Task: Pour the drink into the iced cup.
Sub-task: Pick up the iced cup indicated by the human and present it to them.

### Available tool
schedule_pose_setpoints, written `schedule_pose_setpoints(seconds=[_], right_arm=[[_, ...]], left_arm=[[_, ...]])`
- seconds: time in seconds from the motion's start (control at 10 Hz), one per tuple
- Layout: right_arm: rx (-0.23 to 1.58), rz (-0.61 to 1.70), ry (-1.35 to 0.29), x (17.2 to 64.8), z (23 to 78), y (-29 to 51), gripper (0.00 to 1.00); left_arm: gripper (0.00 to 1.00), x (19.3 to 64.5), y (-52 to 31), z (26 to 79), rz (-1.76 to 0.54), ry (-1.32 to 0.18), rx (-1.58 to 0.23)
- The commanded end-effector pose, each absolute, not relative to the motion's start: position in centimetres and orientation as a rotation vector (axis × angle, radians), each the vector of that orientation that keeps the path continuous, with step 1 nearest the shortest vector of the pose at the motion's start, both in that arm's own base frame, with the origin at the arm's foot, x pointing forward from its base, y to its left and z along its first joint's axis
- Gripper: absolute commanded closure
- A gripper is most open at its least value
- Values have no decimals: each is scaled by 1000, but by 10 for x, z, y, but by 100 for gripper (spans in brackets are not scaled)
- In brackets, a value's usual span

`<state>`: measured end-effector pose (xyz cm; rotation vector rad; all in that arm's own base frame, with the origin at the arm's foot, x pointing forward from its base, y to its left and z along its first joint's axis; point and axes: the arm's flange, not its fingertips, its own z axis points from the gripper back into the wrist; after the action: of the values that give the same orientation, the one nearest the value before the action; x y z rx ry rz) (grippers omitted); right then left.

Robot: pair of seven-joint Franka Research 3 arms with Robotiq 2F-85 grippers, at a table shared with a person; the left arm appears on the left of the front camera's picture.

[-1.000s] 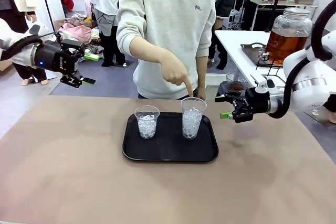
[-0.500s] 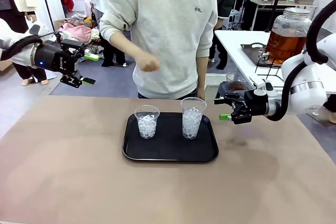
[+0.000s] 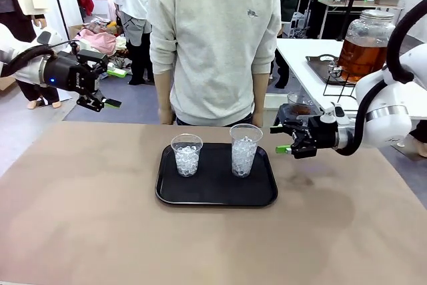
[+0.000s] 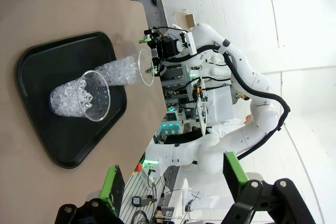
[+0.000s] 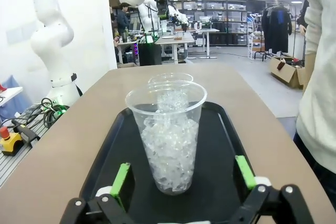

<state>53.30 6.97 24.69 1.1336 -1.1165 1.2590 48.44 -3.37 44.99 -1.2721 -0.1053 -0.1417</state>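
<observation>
Front: counter (image 3: 80,231) is overlooked from robot's side.
Left wrist: tray (image 4: 63,135) is seen sideways, afar.
Right wrist: same tray, faced close.

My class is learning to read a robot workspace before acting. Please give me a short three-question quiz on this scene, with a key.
1. True or false: the short cup and the tall cup on the black tray both hold ice.
2. The right gripper, beside the tall cup, is: A open and empty; B shut on the cup; C shut on the tray.
3. Where is the drink now?
Key: 1 true. 2 A. 3 In the glass dispenser jar on the white side table.
</observation>
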Motion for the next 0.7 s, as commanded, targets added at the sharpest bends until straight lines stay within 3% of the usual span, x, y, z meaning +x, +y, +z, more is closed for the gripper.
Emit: schedule_pose_setpoints(seconds=[0.0,0.6], right_arm=[[1114,1236,-1166,540,237,88,0],[1150,1233,-1142,539,214,115,0]], left_arm=[[0,484,-34,452,-132,-106,-1271],[0,484,-34,452,-132,-106,-1271]])
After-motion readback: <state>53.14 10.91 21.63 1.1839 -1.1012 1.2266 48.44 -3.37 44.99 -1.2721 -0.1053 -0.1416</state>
